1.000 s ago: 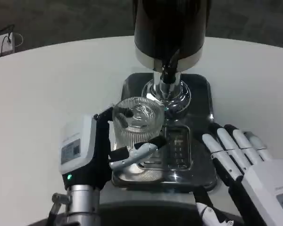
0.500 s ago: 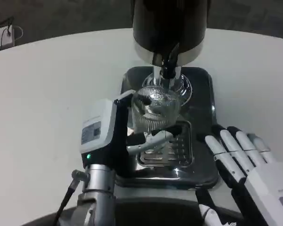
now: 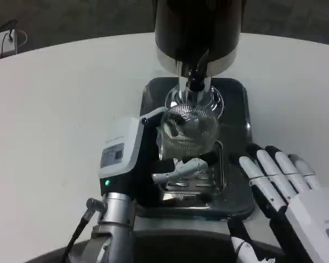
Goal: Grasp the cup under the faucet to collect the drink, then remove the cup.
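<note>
The left hand [image 3: 153,159] is gripping the cup [image 3: 187,132], a clear ribbed glass, with dark fingers wrapping round its far side and a white finger [image 3: 182,169] curling under its near side. The cup is standing upright in that grasp, directly below the faucet [image 3: 194,83], its rim sitting just under the spout. Whether the cup's base is touching the grate or hanging a little above it cannot be told from this angle. No liquid is visibly running from the faucet, and the glass is too reflective to tell what it is holding.

The faucet is jutting down from the dispenser [image 3: 197,33], a dark drum with a shiny metal band round its lower edge, rising behind the cup. Beneath the cup, the drip tray [image 3: 238,104] is lying as a polished steel slab on the white table [image 3: 60,109], with a slotted grate [image 3: 205,178] sitting in its near half, just in front of the cup.

The right hand [image 3: 279,181] is resting to the right of the cup, well clear of it, palm down over the tray's right edge. Its fingers are lying straight and slightly fanned, pointing away toward the dispenser, holding nothing.

A green light is glowing on the left wrist, to the left of the cup and nearer the camera.
</note>
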`<action>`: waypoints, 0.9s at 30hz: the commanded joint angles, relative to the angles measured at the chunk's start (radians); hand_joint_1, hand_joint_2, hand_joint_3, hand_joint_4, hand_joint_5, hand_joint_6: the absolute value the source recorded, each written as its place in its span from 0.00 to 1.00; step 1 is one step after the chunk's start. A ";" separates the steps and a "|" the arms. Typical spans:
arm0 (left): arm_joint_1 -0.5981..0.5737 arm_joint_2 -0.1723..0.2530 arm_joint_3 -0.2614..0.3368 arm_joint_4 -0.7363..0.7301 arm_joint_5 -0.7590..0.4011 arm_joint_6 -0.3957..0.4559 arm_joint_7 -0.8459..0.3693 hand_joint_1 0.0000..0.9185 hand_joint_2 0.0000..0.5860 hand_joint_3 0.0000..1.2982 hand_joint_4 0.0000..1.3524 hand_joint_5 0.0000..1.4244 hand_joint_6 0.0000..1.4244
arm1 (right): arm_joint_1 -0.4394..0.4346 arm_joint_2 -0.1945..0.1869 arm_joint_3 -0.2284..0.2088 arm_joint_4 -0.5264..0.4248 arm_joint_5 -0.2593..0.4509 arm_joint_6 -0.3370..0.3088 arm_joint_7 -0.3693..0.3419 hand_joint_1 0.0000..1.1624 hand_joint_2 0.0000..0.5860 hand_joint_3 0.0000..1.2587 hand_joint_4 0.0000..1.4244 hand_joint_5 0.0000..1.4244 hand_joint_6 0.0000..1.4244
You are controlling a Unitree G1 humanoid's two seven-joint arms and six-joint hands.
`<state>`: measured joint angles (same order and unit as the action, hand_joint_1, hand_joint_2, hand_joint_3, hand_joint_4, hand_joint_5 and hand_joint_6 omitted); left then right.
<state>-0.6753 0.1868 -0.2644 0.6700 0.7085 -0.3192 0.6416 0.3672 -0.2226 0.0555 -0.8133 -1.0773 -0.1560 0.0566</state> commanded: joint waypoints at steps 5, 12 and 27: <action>0.026 0.013 -0.008 -0.011 -0.032 -0.015 -0.044 0.29 0.11 0.28 0.28 0.53 0.66 | 0.005 0.008 0.002 -0.006 0.002 -0.001 0.008 0.14 0.91 0.06 0.00 0.00 0.02; 0.042 0.022 -0.015 -0.044 -0.043 -0.033 -0.051 0.20 0.06 0.20 0.22 0.47 0.58 | 0.005 0.010 0.000 -0.004 0.005 -0.003 0.008 0.14 0.91 0.06 0.00 0.00 0.02; 0.266 0.049 0.091 -0.369 -0.155 -0.053 -0.126 0.00 0.00 0.12 0.11 0.28 0.26 | -0.003 0.015 -0.004 -0.002 0.013 0.002 0.011 0.14 0.90 0.06 0.00 0.00 0.02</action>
<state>-0.4685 0.2175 -0.1989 0.3707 0.5652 -0.3880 0.5450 0.3658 -0.2091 0.0531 -0.8129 -1.0729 -0.1559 0.0623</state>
